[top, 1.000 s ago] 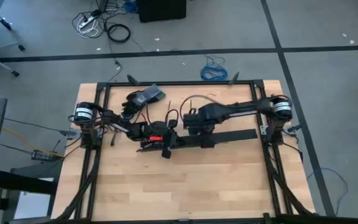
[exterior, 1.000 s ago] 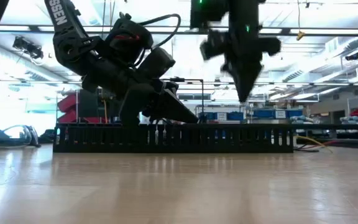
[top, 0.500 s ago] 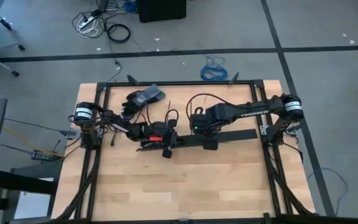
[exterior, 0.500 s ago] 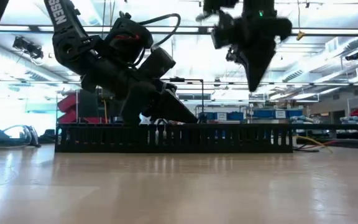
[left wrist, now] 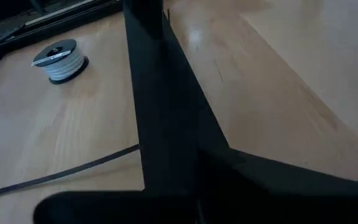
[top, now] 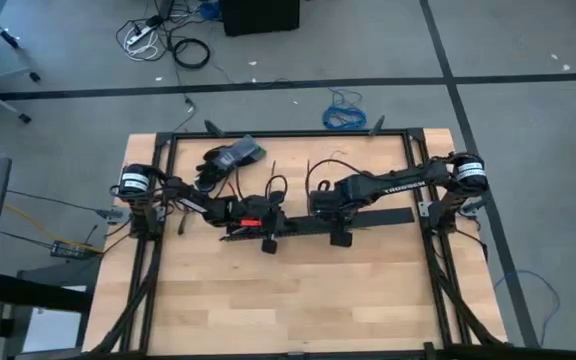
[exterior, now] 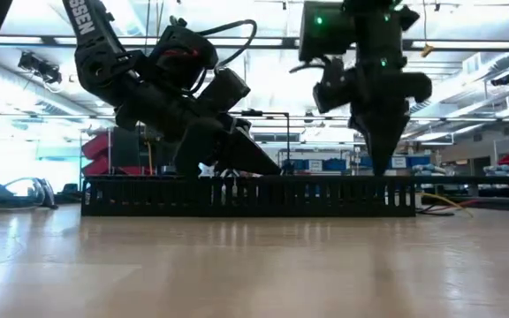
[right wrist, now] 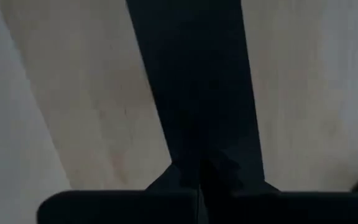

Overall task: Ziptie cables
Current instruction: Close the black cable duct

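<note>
A long black slotted channel point(top: 368, 219) lies across the table's middle. My left gripper point(top: 268, 230) is shut and slants down onto the channel's left part point(exterior: 270, 170). My right gripper point(top: 336, 222) is shut and points straight down over the channel farther right, with its tip point(exterior: 383, 168) at the channel's top edge. One thin black ziptie point(left wrist: 61, 175) lies flat on the wood beside the channel. Cables show on the floor around the table. My left gripper's shut fingers point(left wrist: 197, 199) come down on the channel's top face point(left wrist: 166, 112), slanting from above and from the table's left. The fingers hide the exact spot. The channel lies flat on the table. My right gripper's tip reaches the channel's top; whether it touches I cannot tell.
A white spool point(left wrist: 58, 57) stands on the wood beyond the channel. A dark grey bundle point(top: 233, 155) lies at the back left of the table. A black frame point(top: 298, 133) borders the tabletop. Bare wood point(top: 298, 300) spreads toward the near edge.
My right gripper has gone toward the table's right edge and down, from well above the channel to its top, staying shut and pointing down. The channel has stayed put.
</note>
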You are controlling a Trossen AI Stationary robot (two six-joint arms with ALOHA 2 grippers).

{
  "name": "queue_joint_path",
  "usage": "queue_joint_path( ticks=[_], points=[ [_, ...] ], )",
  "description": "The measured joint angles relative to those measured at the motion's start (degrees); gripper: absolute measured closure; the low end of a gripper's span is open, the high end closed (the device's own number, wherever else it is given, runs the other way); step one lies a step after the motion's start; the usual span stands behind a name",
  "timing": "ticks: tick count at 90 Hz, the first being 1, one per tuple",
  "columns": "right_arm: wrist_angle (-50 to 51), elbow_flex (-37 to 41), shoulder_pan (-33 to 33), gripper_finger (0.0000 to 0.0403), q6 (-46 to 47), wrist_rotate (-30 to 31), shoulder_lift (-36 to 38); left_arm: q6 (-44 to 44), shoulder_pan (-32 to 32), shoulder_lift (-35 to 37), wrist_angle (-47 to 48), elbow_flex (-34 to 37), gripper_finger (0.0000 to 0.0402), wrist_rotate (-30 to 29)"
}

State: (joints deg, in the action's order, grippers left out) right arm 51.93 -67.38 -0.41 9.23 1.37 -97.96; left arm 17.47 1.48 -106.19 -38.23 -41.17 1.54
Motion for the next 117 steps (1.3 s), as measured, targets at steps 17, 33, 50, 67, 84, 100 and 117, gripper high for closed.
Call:
queue_joint_path(
  ticks=[17, 33, 50, 67, 84, 100, 117],
  points=[
    [-2.05, 1.81, -0.52, 0.0403, 0.69, -1.36, 0.16, -0.03, 0.0, 0.0, 0.02, 0.0, 0.0401, 0.0],
    [-1.11, 0.42, -0.41, 0.0403, 0.79, -1.41, -0.06, -0.04, -0.07, 0.16, -0.38, 0.08, 0.0401, 0.0],
    [-0.64, 0.03, -0.41, 0.0403, 0.76, -1.56, -0.19, 3.45, -1.35, 4.93, 5.98, 0.33, 0.038, -0.75],
    [-0.43, 0.03, -0.41, 0.0403, -0.07, -1.56, -0.21, 3.96, -1.84, 11.25, 15.51, 0.26, 0.0324, -3.43],
    [-0.24, 0.03, -0.41, 0.0403, -0.36, -1.56, -0.23, 1.91, -1.97, 16.78, 26.88, 0.24, 0.027, -6.64],
    [-0.01, 0.03, -0.41, 0.0403, -0.37, -1.56, -0.25, 0.27, -1.77, 18.56, 35.55, 0.18, 0.0252, -7.3],
    [-0.01, 0.03, -0.41, 0.0403, -0.41, -1.56, -0.25, -1.76, -1.79, 18.77, 39.39, 0.96, 0.0249, -7.23]
  ],
)
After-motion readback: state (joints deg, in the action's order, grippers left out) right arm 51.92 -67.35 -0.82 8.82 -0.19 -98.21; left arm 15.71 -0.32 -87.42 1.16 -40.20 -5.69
